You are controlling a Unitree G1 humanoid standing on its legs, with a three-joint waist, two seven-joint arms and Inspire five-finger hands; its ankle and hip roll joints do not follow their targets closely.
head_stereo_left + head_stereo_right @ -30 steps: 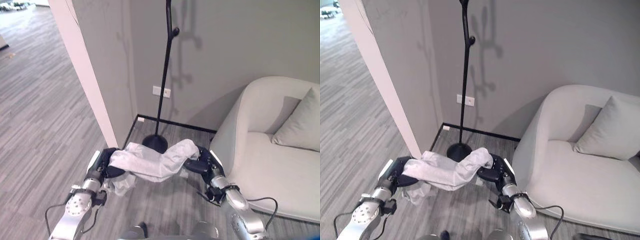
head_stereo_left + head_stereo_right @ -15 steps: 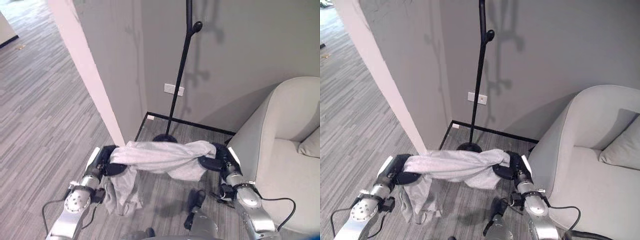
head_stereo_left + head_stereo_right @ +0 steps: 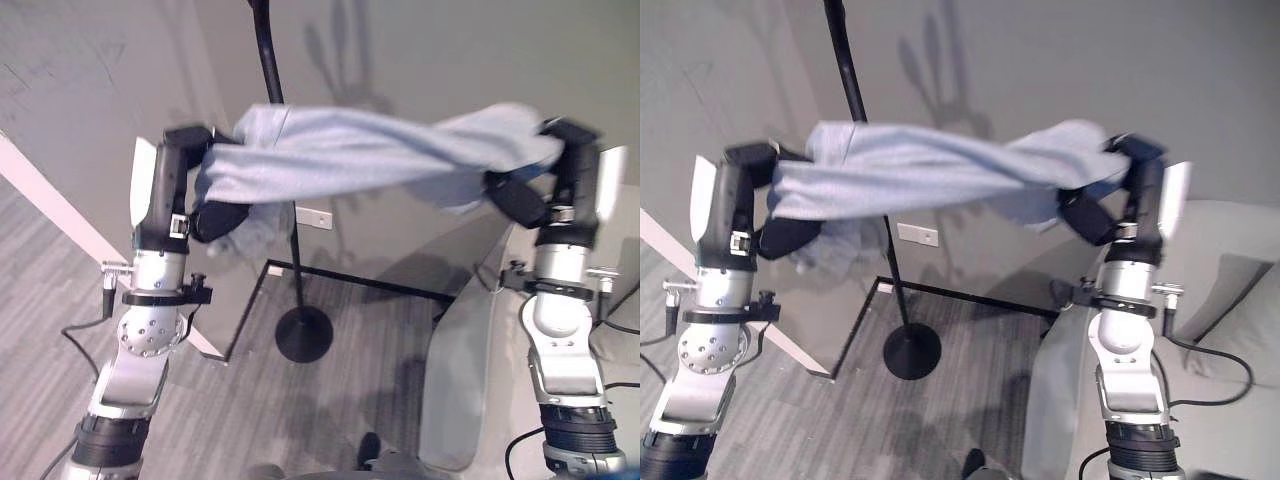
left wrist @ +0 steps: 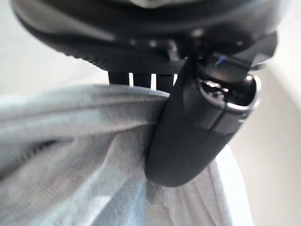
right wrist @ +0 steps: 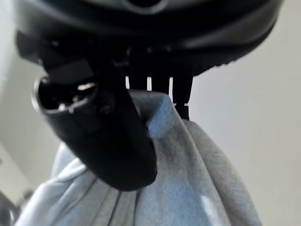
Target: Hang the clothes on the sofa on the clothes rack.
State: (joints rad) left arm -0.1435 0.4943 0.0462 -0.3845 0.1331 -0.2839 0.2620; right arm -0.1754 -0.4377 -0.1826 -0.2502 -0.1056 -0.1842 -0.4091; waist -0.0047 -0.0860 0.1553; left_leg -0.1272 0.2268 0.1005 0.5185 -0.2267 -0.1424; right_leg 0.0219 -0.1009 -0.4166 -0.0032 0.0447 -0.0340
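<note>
Both arms are raised with the light grey garment (image 3: 370,150) stretched between them, just in front of the black clothes rack pole (image 3: 283,190). The left hand (image 3: 190,185) pinches one end between thumb and fingers, and the right hand (image 3: 545,175) clamps the other. The grey sofa (image 3: 1230,330) stands at the right.

Each arm is a stack of silver-grey metal segments with black ribbed collars and small screws. The left robot hand (image 3: 170,195) and right robot hand (image 3: 572,185) are dark, each backed by a white panel, with rounded black thumbs.
</note>
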